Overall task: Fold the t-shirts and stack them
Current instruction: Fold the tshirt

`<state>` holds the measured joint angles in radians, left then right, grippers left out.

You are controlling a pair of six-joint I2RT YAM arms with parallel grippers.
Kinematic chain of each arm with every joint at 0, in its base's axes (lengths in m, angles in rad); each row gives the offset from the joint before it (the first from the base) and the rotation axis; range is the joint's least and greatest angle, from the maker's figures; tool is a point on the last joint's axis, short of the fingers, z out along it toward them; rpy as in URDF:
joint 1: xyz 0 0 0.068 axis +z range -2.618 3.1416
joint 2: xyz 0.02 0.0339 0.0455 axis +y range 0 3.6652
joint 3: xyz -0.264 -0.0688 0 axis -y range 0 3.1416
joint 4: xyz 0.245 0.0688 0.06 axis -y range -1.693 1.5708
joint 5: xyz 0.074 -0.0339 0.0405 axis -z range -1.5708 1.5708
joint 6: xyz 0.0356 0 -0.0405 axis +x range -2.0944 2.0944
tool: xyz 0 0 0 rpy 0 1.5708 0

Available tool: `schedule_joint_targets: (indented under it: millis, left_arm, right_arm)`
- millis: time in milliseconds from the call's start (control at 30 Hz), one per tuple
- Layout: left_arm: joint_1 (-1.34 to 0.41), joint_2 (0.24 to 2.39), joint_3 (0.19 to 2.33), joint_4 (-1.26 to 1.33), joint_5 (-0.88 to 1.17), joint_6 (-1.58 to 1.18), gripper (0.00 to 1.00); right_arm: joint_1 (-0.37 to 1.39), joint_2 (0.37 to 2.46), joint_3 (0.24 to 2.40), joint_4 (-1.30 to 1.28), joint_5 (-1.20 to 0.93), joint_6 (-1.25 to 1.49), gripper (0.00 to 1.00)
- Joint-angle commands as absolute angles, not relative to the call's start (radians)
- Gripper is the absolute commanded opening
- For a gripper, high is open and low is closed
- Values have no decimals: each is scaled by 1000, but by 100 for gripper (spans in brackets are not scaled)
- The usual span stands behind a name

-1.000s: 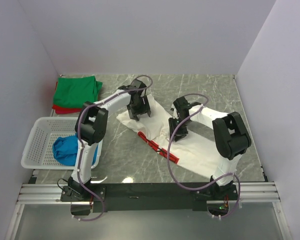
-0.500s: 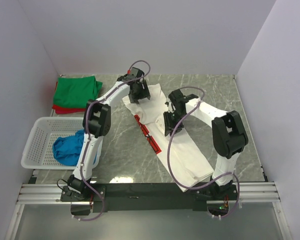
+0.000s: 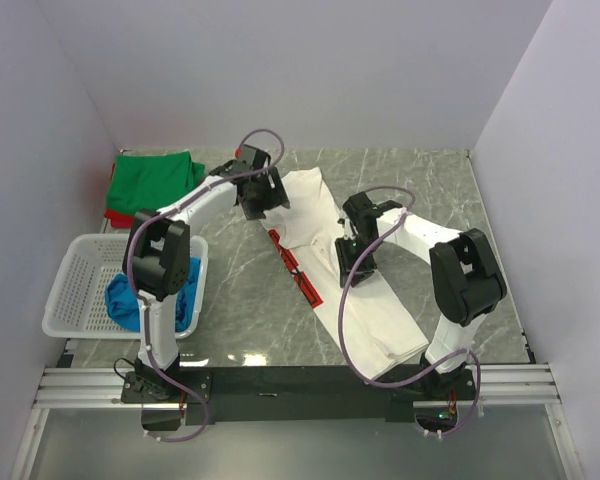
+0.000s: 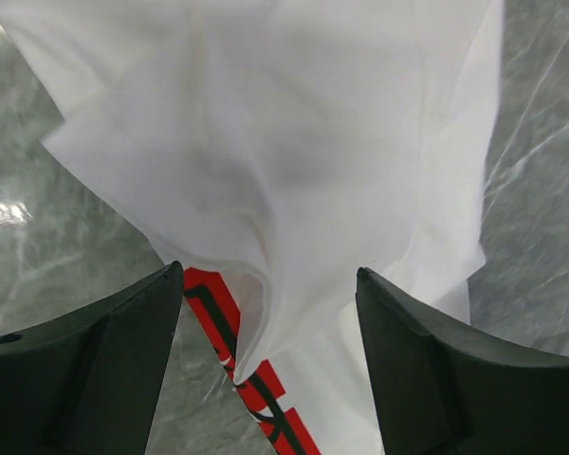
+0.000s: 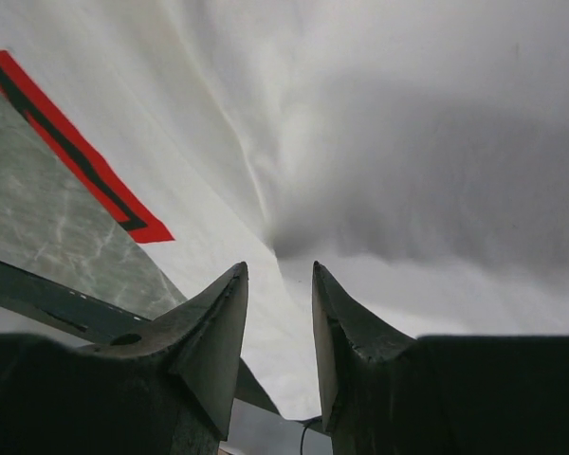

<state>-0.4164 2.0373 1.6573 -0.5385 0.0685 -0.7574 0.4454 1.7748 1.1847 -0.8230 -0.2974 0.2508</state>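
**Hidden and cut off**

Red shirt [image 3: 117, 217]: mostly under green shirt [image 3: 158, 180] at table's [image 3: 420, 180] far-left corner, only an edge showing. Blue shirt [image 3: 121, 299] in basket [image 3: 70, 262], partly behind left arm [image 3: 162, 262]. White shirt [image 3: 315, 215]: print [image 3: 295, 268] mostly folded under, unreadable. Both wrist views crop it.

Note for you: the long t-shirt [image 3: 365, 300] lies flat on the table [image 3: 240, 300], one end far, the other near and further right. Well left of its near half sits the basket [image 3: 75, 290], with a crumpled t-shirt [image 3: 125, 300] in it. Well left of its far end lie the stacked t-shirts [image 3: 155, 180], one on the other
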Motion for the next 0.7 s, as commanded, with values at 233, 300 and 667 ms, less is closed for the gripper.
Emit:
schedule_joint_targets:
  millis: [233, 300, 667]
  left_arm:
    - [-480, 2109, 1629, -434, 150, -828, 80]
    - [-480, 2146, 1669, -451, 141, -828, 80]
    - [-439, 2266, 1749, -551, 98, -805, 80]
  right_arm:
    - [453, 1729, 1108, -753, -272, 268, 41]
    - [454, 1729, 1100, -742, -273, 268, 41]
    - [472, 1769, 1069, -727, -316, 275, 41]
